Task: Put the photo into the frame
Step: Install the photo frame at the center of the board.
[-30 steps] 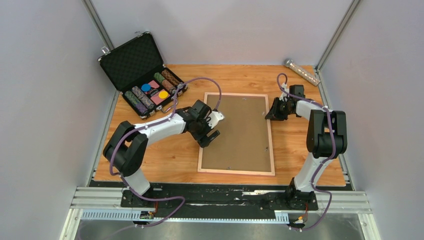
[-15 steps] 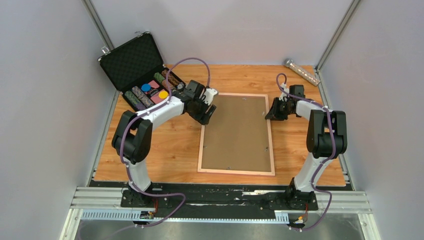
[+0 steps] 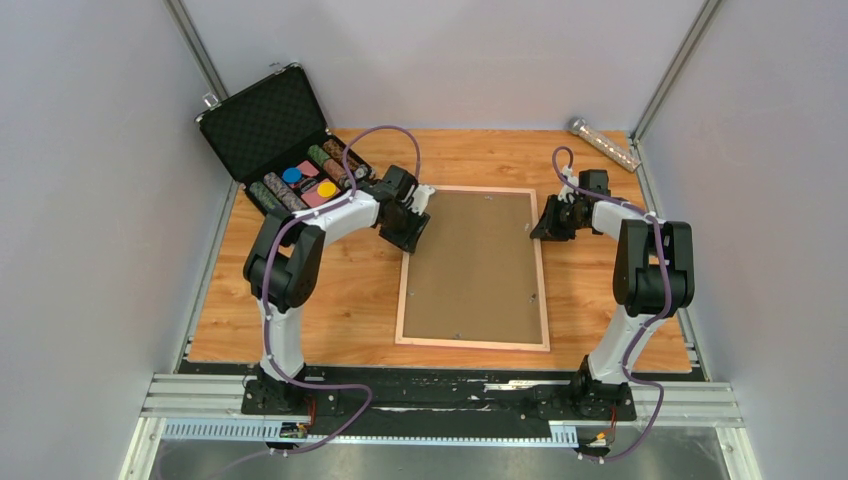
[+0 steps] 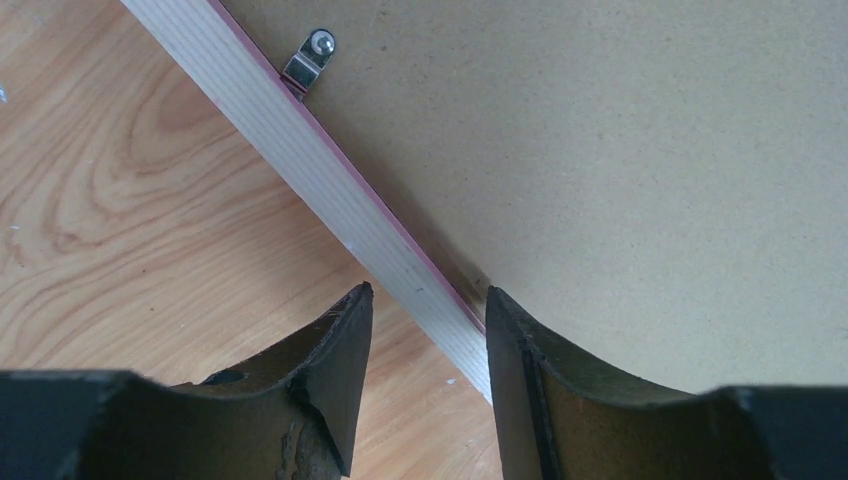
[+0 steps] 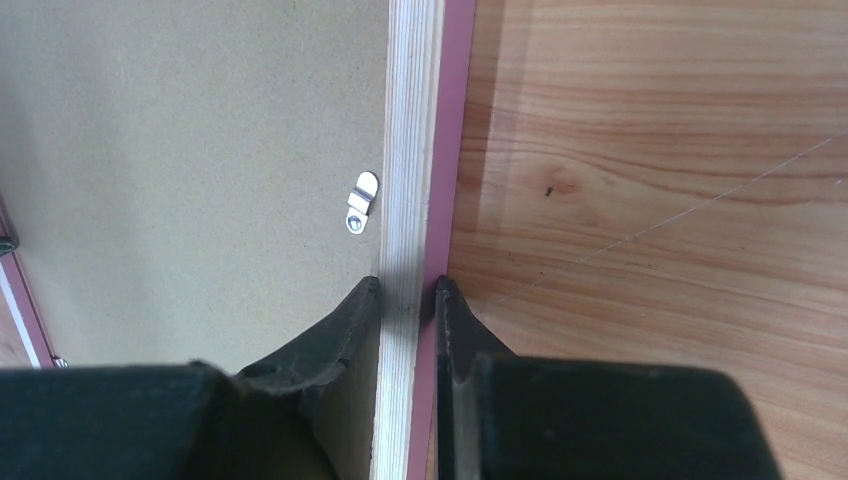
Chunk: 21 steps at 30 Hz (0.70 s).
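Observation:
The frame [image 3: 470, 343] lies face down on the table, with a plain brown backing board [image 3: 472, 265] filling it. The photo is hidden. My left gripper [image 3: 410, 225] stands over the frame's left rail near its far corner. In the left wrist view the gripper [image 4: 425, 295] is open and straddles the light rail [image 4: 300, 150], one finger over the table, the other at the board's edge. My right gripper [image 3: 545, 225] is at the right rail; in the right wrist view it [image 5: 408, 285] is shut on that rail [image 5: 410, 120].
An open black case [image 3: 255, 120] with poker chips [image 3: 300, 185] stands at the back left, close behind the left arm. A silver cylinder [image 3: 603, 143] lies at the back right. Small metal clips [image 4: 310, 60] [image 5: 362, 202] sit along the rails. Grey walls enclose the table.
My left gripper moved from over the board's left side back toward the frame's far-left rail, and its jaws narrowed. The right gripper and the frame have not moved.

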Available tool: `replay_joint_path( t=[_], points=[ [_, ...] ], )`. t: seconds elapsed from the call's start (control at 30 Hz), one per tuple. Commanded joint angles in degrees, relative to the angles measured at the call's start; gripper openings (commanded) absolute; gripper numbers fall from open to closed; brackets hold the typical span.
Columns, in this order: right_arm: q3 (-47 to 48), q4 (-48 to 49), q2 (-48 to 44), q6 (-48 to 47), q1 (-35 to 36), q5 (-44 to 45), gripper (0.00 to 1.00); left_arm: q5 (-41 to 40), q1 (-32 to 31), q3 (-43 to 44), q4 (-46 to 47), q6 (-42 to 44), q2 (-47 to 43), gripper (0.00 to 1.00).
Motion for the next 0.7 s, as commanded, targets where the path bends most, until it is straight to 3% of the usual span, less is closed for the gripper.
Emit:
replay_joint_path(
  t=[0.0,0.17,0.37,0.57,0.67],
  points=[
    [-0.97,-0.34,-0.52,-1.83,-0.36,-0.11,0.0,0.44,0.28,2.31,0.43,-2.56,1.42,0.51],
    [-0.89,-0.36,-0.72,-1.91,-0.52,-0.17,0.01,1.57,0.4,1.53,0.98,-2.94,1.82,0.46],
    [-0.38,-0.32,-0.6,-1.83,-0.63,-0.28,0.16,1.04,0.4,0.58,1.22,-5.18,1.31,0.4],
    [0.5,-0.51,-0.84,-1.65,-0.63,-0.11,0.35,-0.15,0.41,0.67,0.43,-7.61,2.48,0.09],
    [0.76,-0.57,-0.75,-1.65,-0.63,-0.11,0.38,0.43,0.41,0.78,0.33,-8.56,3.44,0.01]
  ],
)
